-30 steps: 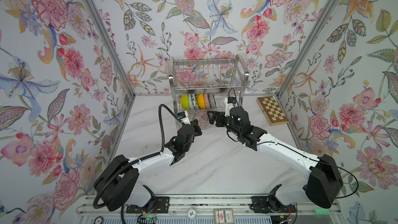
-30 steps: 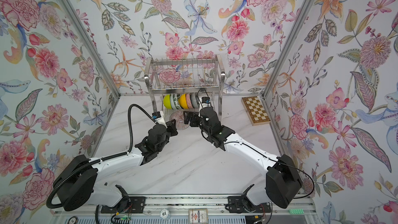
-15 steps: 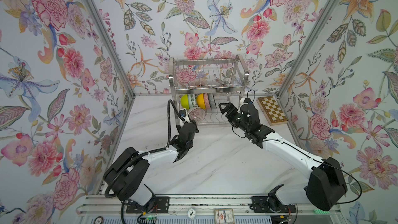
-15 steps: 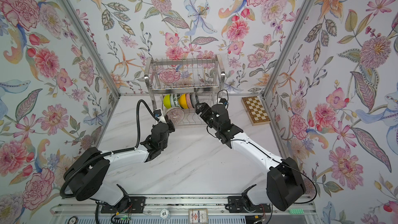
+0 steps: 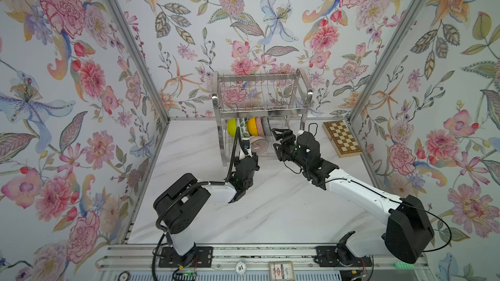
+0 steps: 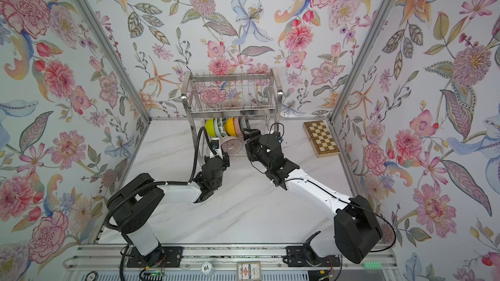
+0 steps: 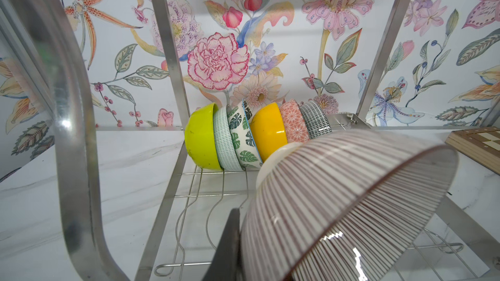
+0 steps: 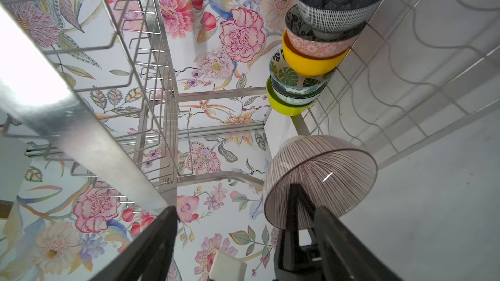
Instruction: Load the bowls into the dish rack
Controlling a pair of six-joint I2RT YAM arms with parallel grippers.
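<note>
Drawn back from pink-lined bowl since a second ago: right gripper, jaws wide, empty. Pinched by rim in left gripper, bowl at dish rack lower-tier front. Racked already: six bowls. Left to slot: this last one.

Robot lab test booth dressed as a kitchen: floral-papered wall panels framed by aluminium posts enclose a marble-look desk. Two robot arms sit on a metal rail at its near edge, and a steel dish rack stands at the back.
</note>
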